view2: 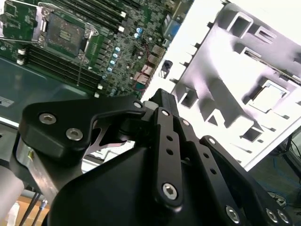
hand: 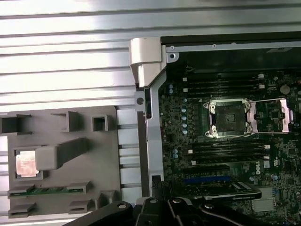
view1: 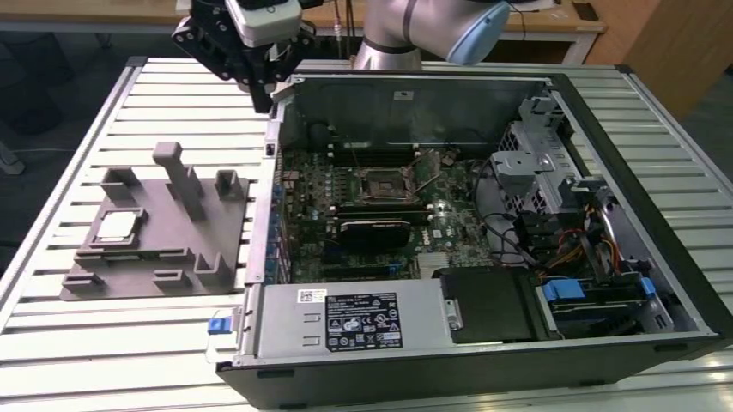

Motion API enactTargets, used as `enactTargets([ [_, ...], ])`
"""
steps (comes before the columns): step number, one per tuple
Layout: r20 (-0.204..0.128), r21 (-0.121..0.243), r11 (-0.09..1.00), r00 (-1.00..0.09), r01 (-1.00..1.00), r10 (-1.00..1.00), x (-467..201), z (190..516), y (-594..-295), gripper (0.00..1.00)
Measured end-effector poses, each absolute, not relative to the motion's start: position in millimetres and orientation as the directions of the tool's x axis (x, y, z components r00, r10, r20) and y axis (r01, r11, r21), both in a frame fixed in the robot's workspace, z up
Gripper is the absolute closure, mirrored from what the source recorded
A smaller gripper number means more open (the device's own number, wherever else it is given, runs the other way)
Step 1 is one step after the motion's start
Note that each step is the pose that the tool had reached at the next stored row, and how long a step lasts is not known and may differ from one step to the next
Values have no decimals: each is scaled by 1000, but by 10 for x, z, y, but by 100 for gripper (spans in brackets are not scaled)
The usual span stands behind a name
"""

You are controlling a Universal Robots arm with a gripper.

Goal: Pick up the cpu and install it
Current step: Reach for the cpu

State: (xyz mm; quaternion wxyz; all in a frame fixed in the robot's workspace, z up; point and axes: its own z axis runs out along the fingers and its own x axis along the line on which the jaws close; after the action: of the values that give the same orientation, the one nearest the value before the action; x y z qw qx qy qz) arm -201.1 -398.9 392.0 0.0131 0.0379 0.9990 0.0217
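Note:
The cpu [view1: 118, 226] is a small silver-grey square lying flat in a recess of the grey fixture [view1: 160, 257] on the table, at the exterior view's left of the open computer case. In the first wrist view the cpu [hand: 26, 165] sits in the same recess. The black socket [view1: 382, 183] on the motherboard has its metal frame swung open, and the socket [hand: 230, 117] holds nothing. My gripper [view1: 266, 101] hangs above the case's back left corner, well away from the cpu. It is shut with nothing in it.
The case wall [view1: 275, 172] stands between the fixture and the motherboard. Grey posts [view1: 184, 176] rise from the fixture near the cpu. Drive cage and cables [view1: 561, 197] fill the case's right side. A power supply [view1: 355, 318] lies at the front. The table top is slatted.

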Motion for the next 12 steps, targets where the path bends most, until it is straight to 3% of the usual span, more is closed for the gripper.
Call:
enactTargets([
  [12, -24, 44, 996, -997, 75, 76, -2324, 3895, -3989, 89],
])
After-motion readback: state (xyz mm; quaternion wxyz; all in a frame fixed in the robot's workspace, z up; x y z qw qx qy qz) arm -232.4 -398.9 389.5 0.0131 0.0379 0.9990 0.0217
